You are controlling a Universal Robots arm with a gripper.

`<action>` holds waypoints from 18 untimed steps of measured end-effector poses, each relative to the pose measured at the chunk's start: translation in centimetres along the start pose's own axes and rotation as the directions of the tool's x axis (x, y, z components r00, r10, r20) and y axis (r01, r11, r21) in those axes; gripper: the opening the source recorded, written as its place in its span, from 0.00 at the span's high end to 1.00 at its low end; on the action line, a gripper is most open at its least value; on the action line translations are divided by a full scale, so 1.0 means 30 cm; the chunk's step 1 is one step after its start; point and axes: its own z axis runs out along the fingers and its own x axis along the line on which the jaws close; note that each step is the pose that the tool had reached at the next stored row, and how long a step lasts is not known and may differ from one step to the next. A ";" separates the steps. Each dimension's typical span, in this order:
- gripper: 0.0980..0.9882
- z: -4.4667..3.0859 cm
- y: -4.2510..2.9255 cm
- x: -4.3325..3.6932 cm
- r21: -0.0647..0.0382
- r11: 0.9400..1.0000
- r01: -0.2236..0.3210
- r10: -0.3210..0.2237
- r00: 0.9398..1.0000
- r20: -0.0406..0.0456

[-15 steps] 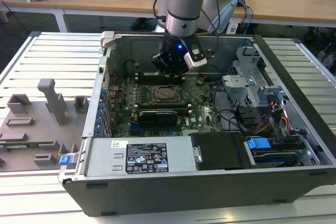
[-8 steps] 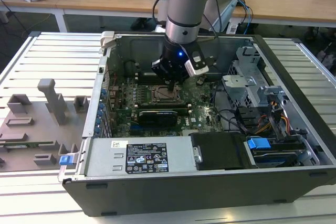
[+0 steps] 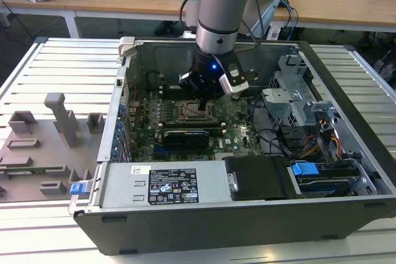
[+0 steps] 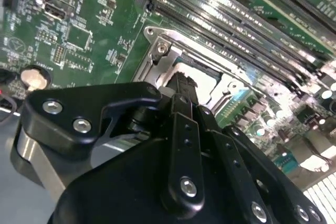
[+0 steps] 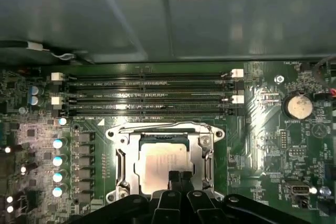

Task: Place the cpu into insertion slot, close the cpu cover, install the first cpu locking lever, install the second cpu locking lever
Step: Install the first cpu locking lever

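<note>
Gripper point(image 5: 180, 178) is being held low inside the open PC case point(image 3: 346, 66), right over the insertion slot point(image 5: 122, 174) on the green motherboard point(image 5: 262, 129). Its fingertips point(image 5: 174, 178) are being pressed together w/ no gap seen betw. them and nothing gripped, touching or just above the cpu point(image 5: 160, 161). Cpu is being seen lying flat in the slot, silver top up. The cpu cover point(image 5: 202, 150) is being seen lowered around the chip, framing it in both wrist views. RAM slots point(image 5: 147, 95) are running just beside the socket; a coin battery point(image 5: 297, 106) is sitting well apart.
</note>
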 end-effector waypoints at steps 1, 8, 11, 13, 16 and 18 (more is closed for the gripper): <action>0.99 -0.010 0.000 0.000 0.000 1.000 0.000 0.000 1.000 0.000; 0.99 -0.127 0.006 0.007 0.000 1.000 0.000 0.000 1.000 0.000; 0.99 -0.180 0.008 0.009 0.000 1.000 0.000 0.000 1.000 0.000; 0.99 -0.208 0.010 0.011 0.000 1.000 0.000 0.000 1.000 0.000; 0.99 -0.250 0.011 0.013 0.000 1.000 0.000 0.000 1.000 0.000; 0.99 -0.275 0.013 0.014 0.000 1.000 0.000 0.000 1.000 0.000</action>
